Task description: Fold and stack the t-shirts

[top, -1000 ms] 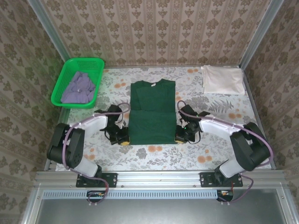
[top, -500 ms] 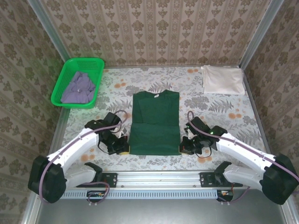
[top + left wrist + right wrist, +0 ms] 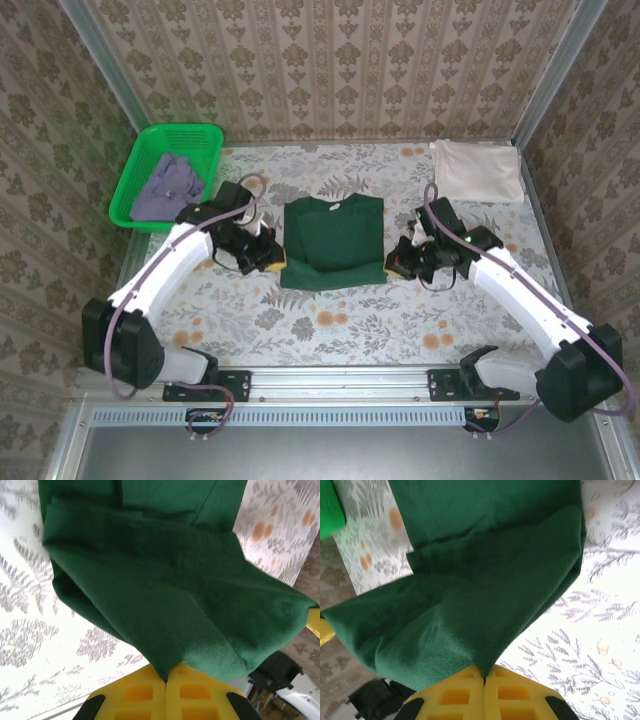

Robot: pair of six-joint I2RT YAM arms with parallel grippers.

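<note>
View: top external
Left end effector (image 3: 266, 256): closed tight on the left near corner of the dark green t-shirt (image 3: 333, 240).
Right end effector (image 3: 397, 263): closed tight on the right near corner of the same shirt.
Dark green t-shirt: spans between the two end effectors, doubled over itself, collar on the far side, on the floral surface (image 3: 330, 325).
Greyish-lavender t-shirt (image 3: 168, 187): crumpled in the green basket (image 3: 180, 128), beyond and left of the left end effector.
Cream-white t-shirt (image 3: 477, 170): folded flat, beyond and right of the right end effector, well apart.

View: left wrist
Left end effector (image 3: 166, 674): yellow pads together, green cloth nipped between them.
Dark green t-shirt (image 3: 150, 580): fans out ahead of the pads, over the surface (image 3: 30, 630).

View: right wrist
Right end effector (image 3: 484, 672): yellow pads together, cloth corner pinched.
Dark green t-shirt (image 3: 485, 580): spreads ahead of the pads in folds.
Basket (image 3: 329, 505): ahead, far left.
</note>
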